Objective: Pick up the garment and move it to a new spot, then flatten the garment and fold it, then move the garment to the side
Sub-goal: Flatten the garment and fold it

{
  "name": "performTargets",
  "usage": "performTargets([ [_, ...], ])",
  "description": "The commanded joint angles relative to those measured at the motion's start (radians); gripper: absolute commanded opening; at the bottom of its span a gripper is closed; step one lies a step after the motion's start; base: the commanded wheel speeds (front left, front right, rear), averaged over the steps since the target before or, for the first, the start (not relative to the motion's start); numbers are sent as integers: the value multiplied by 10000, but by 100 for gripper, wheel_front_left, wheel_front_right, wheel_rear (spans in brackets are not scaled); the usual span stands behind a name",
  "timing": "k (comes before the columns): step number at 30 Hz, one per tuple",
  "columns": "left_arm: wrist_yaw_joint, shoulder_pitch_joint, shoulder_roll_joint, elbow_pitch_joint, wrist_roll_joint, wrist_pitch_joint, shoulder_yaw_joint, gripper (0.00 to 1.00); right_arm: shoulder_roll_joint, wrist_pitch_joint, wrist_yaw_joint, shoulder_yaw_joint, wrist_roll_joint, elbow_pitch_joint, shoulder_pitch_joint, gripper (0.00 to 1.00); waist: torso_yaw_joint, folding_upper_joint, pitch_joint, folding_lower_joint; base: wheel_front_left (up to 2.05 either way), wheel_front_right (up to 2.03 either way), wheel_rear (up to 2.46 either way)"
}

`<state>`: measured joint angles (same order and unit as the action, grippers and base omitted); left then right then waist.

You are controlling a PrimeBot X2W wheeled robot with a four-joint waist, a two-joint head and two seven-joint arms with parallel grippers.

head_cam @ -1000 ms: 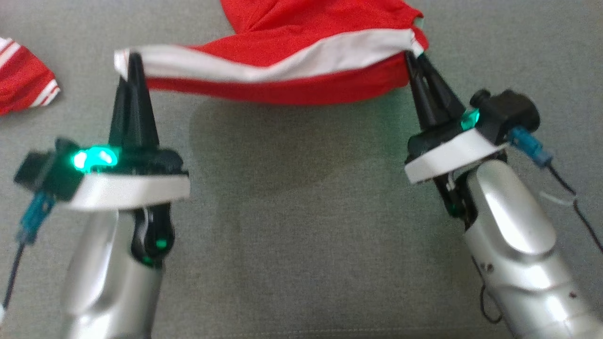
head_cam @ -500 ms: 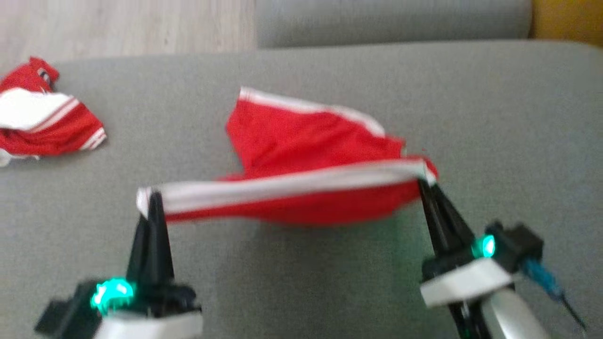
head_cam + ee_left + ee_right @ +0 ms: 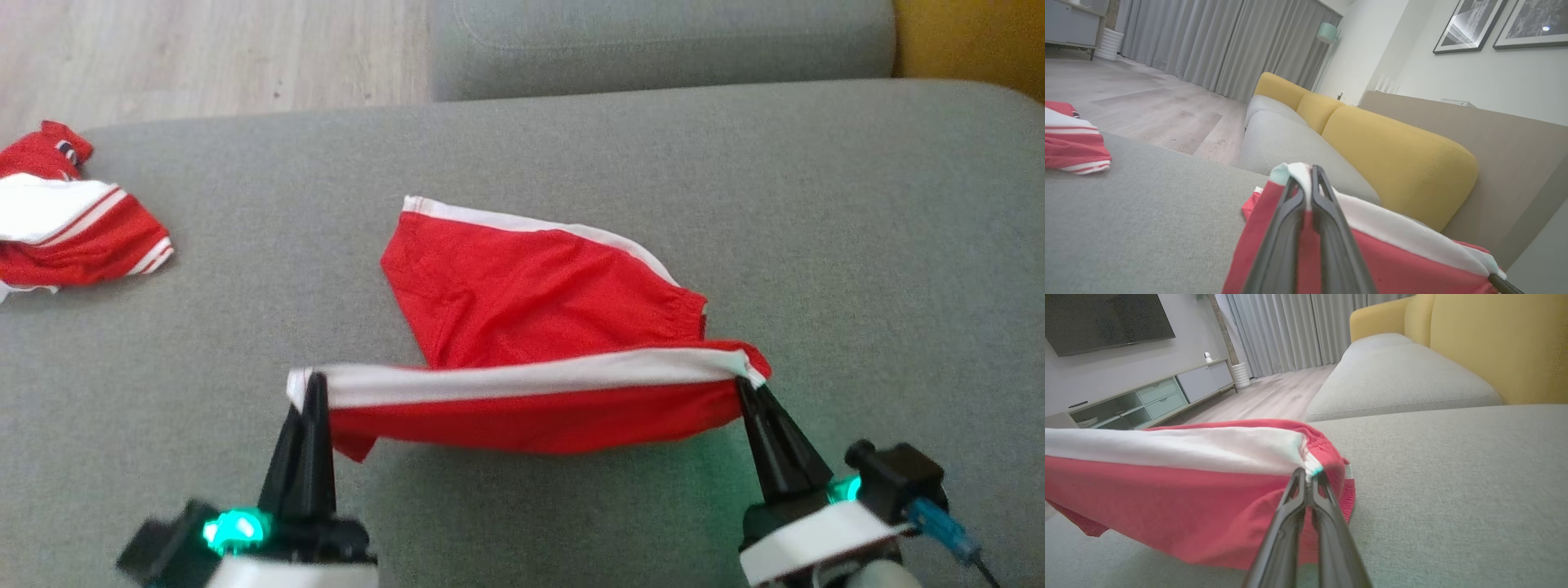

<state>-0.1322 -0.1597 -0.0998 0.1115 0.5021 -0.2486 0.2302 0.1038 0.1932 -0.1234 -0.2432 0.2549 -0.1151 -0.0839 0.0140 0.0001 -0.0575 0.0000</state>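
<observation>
Now the garment (image 3: 539,310), red shorts with a white side stripe, is half lifted off the grey sofa cushion (image 3: 816,204). Its near striped edge spans between our arms and its far half lies on the cushion beyond. Our left fingers (image 3: 314,408) are pinched shut on that edge's left end, and our right fingers (image 3: 763,425) are shut on its right end by the waistband. The held edge runs left to right across us, with both arms equally near, so we judge that the two must travel together. Another red-and-white garment (image 3: 73,237) lies well apart, far left.
</observation>
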Motion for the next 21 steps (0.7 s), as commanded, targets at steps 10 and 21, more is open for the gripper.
performTargets([
  [10, 18, 4092, -646, -2475, 123, 157, -1, 0, -363, -333, -73, -14, 194, -1040, 2523, 0, -253, -1, -1408, 0, 0, 0, 0],
  [21, 17, 8241, -798, -6534, 108, 412, 522, 0, -499, -354, -73, -224, 59, -3050, 5288, 0, -436, -1, -3198, 0, 0, 0, 0],
])
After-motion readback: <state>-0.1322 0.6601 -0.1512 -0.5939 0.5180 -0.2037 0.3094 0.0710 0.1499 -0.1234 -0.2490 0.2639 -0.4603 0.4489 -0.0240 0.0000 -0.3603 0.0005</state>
